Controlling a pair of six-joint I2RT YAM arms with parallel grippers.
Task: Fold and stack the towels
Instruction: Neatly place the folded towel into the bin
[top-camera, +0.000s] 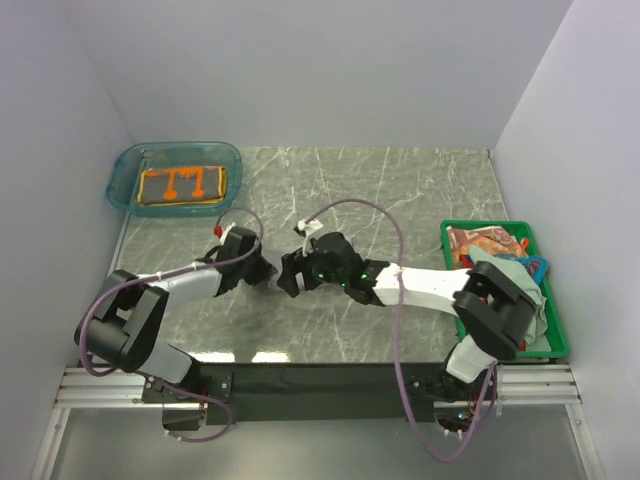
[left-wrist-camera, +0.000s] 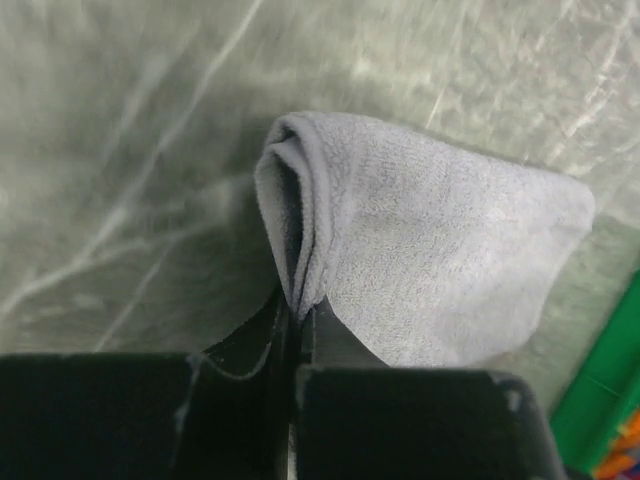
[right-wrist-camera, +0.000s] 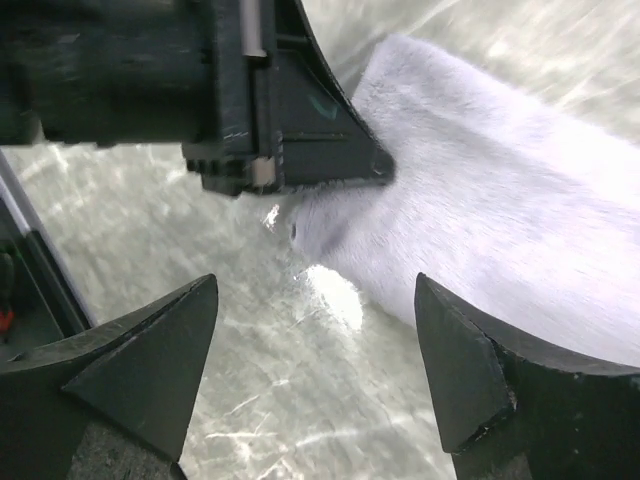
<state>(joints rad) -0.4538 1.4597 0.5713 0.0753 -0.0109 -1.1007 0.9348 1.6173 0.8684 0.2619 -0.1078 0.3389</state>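
White walls enclosed the grey-veined marble surface (top-camera: 420, 190) on three sides. At the far left corner sat the clear teal tub (top-camera: 120, 175), with the orange-brown towel (top-camera: 181, 186) lying flat and folded inside it. Along the right edge, toward the near right corner, stood the green crate (top-camera: 487, 224); the red patterned towel (top-camera: 485, 245) lay bunched at its far end, and the pale green towel (top-camera: 541, 300) lay beside it, partly hidden by the right arm's elbow. Both grippers met near the middle of the surface, a little left of centre. The left gripper (left-wrist-camera: 300, 310) had its jaws pressed together on the folded edge of the grey-white towel (left-wrist-camera: 440, 260); the pinched layers rose as a small ridge, and the rest of the cloth spread away across the marble. In the top view this towel was almost wholly hidden beneath the two grippers. The right gripper (right-wrist-camera: 315, 300) faced the left one closely, jaws spread wide, with bare marble and the towel's near edge showing between them; its right finger sat just beside the cloth, though contact could not be confirmed.
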